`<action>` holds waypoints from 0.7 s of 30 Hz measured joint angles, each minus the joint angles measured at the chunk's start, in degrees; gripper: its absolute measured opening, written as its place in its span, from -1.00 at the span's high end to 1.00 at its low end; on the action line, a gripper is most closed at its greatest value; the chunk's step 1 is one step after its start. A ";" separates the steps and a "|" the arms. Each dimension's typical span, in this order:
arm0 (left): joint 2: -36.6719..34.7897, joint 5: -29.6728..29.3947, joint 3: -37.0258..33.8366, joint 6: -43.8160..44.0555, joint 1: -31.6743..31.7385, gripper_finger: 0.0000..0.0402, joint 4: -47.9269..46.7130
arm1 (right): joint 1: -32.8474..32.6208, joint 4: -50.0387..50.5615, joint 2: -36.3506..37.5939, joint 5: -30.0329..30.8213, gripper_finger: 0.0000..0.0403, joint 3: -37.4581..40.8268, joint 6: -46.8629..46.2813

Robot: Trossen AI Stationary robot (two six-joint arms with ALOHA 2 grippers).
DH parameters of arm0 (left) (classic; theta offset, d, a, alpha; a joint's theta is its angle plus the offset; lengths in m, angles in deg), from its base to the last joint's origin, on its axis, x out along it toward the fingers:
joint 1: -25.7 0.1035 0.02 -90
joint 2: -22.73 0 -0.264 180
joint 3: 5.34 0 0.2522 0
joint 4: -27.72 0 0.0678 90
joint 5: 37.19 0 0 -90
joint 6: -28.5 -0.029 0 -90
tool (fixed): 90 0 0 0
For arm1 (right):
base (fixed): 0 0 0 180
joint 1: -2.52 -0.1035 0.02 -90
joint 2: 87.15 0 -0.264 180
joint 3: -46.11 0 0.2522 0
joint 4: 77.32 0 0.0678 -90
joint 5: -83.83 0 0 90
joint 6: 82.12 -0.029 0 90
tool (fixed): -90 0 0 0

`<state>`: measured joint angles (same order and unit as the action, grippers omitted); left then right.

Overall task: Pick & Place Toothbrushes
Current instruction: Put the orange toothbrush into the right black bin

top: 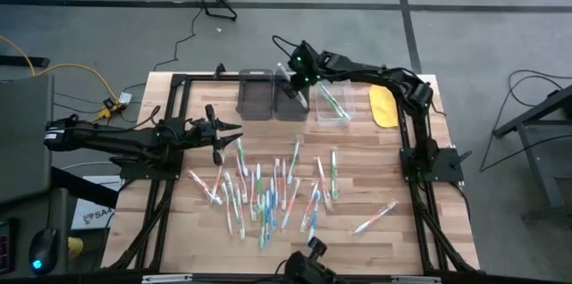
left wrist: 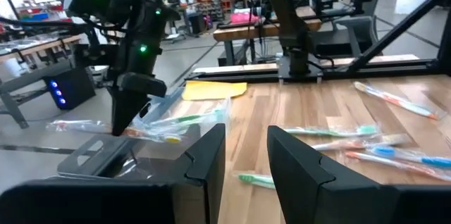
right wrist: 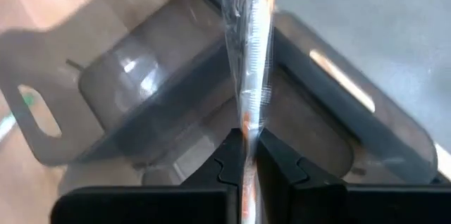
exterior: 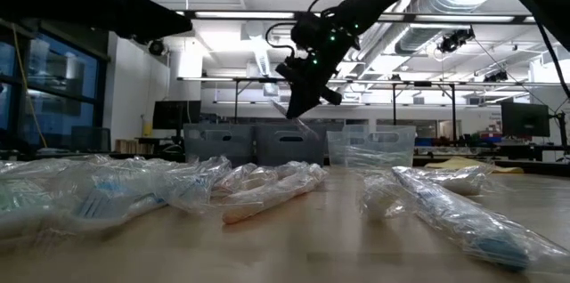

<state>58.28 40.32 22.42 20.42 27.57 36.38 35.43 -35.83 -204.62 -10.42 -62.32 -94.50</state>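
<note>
Several wrapped toothbrushes [top: 268, 190] lie scattered flat on the middle of the wooden table, and one lies apart [top: 374, 217]. My right gripper [right wrist: 246, 139] is at the far edge, above the two dark grey bins [top: 290, 98], shut on a wrapped toothbrush with an orange-red handle [right wrist: 252, 55]. The low view shows that gripper [exterior: 307, 105] raised above the bin row. A clear bin [top: 331, 104] beside the grey ones holds green-handled toothbrushes. My left gripper [top: 234, 132] hovers open at the pile's left far side, touching nothing. My right gripper pinches the wrapped toothbrush between its two fingers, on the handle [right wrist: 248, 115]. The toothbrush lies across the fingers and sticks out on both sides. The fingers come from above, slanting down. The toothbrush is lifted clear, over a grey bin [right wrist: 176, 104].
A yellow flat object [top: 382, 105] lies right of the clear bin, near the right arm's base. The three bins stand in a row along the far edge. Bare wood shows between the bins and the pile and at the table's near right.
</note>
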 joint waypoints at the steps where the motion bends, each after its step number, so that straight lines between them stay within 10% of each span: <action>1: -0.13 0.02 -0.02 0.21 0.00 0.50 -0.27 | -0.02 0.66 0.00 -0.23 0.89 0.00 0.00; 21: -0.13 -0.01 -0.02 0.87 0.00 0.50 -0.34 | 2.45 5.78 0.00 -8.21 0.87 0.00 -7.00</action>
<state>58.15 40.31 22.39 21.28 27.57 36.04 37.88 -30.05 -204.62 -18.63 -62.32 -101.50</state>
